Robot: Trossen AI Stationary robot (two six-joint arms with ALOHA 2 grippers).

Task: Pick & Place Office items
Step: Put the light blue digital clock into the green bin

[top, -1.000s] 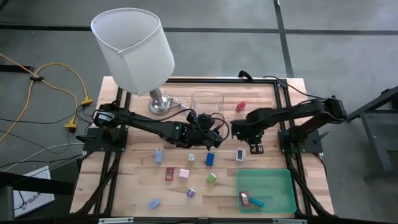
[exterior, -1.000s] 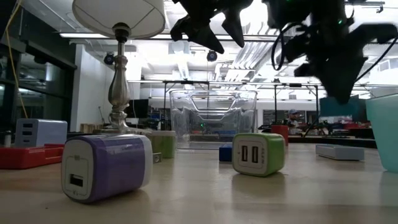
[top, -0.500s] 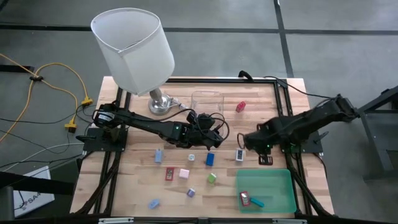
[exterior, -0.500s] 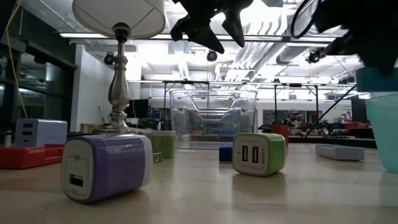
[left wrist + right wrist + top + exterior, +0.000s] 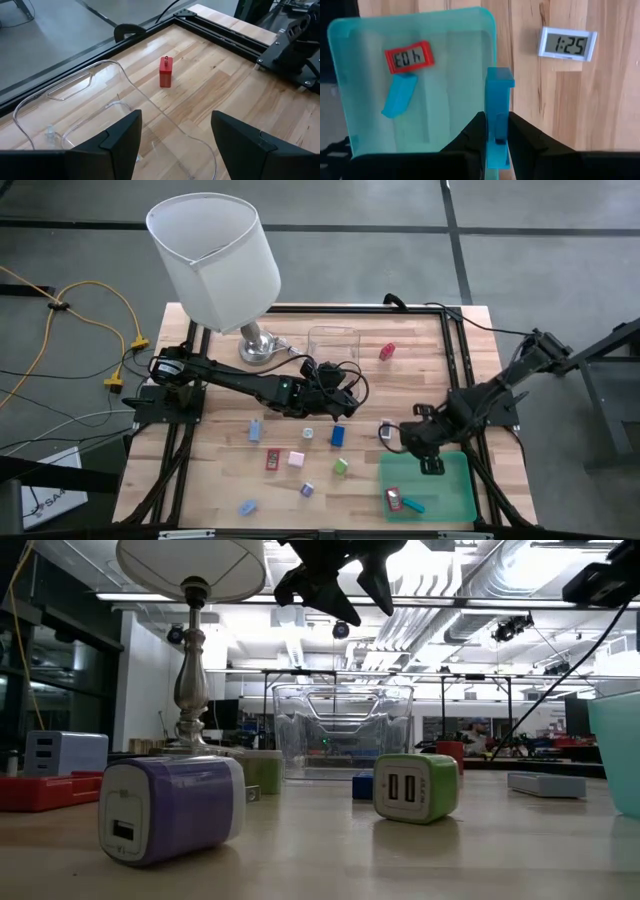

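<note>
Right gripper point(image 5: 496, 131) clenching a slim light-blue piece point(image 5: 498, 110), fingers pressing its lower part on both sides, piece sticking out forward past the fingertips. Hovering over the back part of the green tray point(image 5: 455, 75), right at the tray's edge, as the high view places it point(image 5: 412, 442). Lying in the tray ahead of the held piece: a red clock-like piece point(image 5: 410, 56) with a small display, and just beside that a light-blue curved piece point(image 5: 400, 94). Resting on the bare wood outside the tray, off to the other side of the held piece: a white digital clock point(image 5: 566, 45).

Left gripper point(image 5: 172, 135) hanging open over the middle of the table point(image 5: 420, 370), nothing between its fingers. Standing just in front of and below its fingertips: the clear plastic box point(image 5: 100, 110). Standing upright beyond the box, apart from it: a red piece point(image 5: 166, 72).

Scattered on the wood toward the front edge, below the left arm: a blue piece point(image 5: 338, 435), a green piece point(image 5: 341, 466), a pink piece point(image 5: 296, 459), a red piece near it point(image 5: 272, 459), a purple piece point(image 5: 307, 490), and two light-blue ones point(image 5: 256, 429) point(image 5: 247, 507). Lamp point(image 5: 215, 255) standing at the table's back-left.
</note>
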